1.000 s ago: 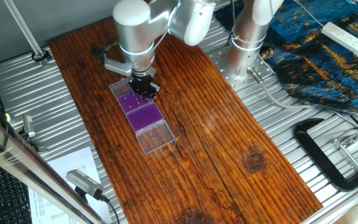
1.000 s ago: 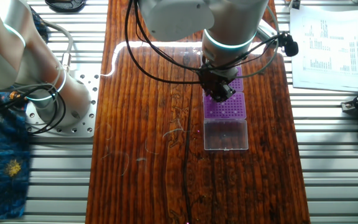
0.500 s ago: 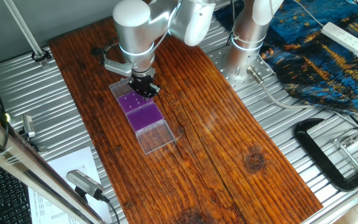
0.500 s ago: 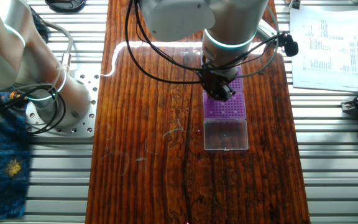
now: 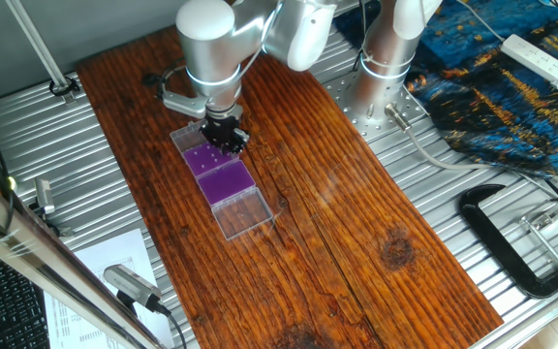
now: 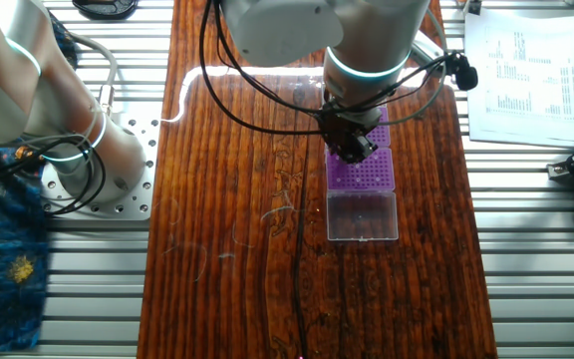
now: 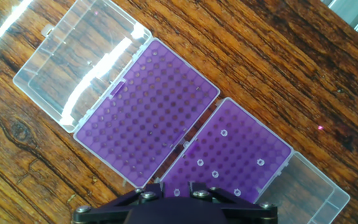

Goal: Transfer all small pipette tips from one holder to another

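Two purple holders lie side by side on the wooden board, each with an open clear lid. The left holder (image 7: 145, 112) shows only bare holes. On the right holder (image 7: 235, 149) stand several small pipette tips (image 7: 223, 132), seen as white rings. My gripper (image 7: 174, 190) hangs low over the near edge of that holder, its dark fingers (image 7: 146, 194) apart, with one tip ring showing in the gap. From the side, the gripper (image 5: 226, 143) sits over the purple holders (image 5: 223, 174). The other fixed view shows the gripper (image 6: 350, 150) above the holders (image 6: 362, 172).
Clear lids (image 7: 79, 56) (image 7: 309, 186) flank the holders. The robot base (image 5: 381, 73) stands at the board's far side. A black clamp (image 5: 507, 242), a blue cloth (image 5: 511, 87) and a power strip (image 5: 536, 56) lie on the metal table. Printed paper (image 6: 521, 70) lies beside the board.
The gripper has stayed in place over the holder with tips. The holders and lids have not moved.
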`<state>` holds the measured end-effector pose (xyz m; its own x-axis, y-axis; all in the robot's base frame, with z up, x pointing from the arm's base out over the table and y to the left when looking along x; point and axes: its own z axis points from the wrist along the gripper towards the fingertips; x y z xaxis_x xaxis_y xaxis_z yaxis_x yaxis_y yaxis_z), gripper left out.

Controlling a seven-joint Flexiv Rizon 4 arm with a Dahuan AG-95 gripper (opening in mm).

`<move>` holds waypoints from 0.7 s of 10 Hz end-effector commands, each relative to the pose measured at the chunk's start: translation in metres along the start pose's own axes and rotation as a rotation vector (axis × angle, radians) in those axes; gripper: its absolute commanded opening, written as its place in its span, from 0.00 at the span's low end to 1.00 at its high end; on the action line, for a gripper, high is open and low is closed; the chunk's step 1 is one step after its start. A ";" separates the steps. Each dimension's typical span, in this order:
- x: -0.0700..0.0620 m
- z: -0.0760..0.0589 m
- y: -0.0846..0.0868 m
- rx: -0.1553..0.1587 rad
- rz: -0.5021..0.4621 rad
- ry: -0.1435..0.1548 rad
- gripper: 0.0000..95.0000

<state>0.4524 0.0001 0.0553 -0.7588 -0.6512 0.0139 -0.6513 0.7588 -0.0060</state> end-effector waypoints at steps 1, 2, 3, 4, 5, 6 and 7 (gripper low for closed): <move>0.000 0.002 0.000 0.004 0.002 0.005 0.20; 0.000 0.003 0.000 0.004 0.003 0.005 0.20; 0.000 0.004 0.000 0.004 0.004 0.006 0.00; 0.000 0.004 0.000 0.003 0.005 0.005 0.00; 0.000 0.004 0.000 0.002 0.004 0.005 0.00; 0.000 0.004 0.000 0.003 0.002 0.005 0.00; 0.000 0.004 0.000 0.003 0.003 0.004 0.00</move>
<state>0.4526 -0.0002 0.0518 -0.7601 -0.6496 0.0189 -0.6498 0.7601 -0.0086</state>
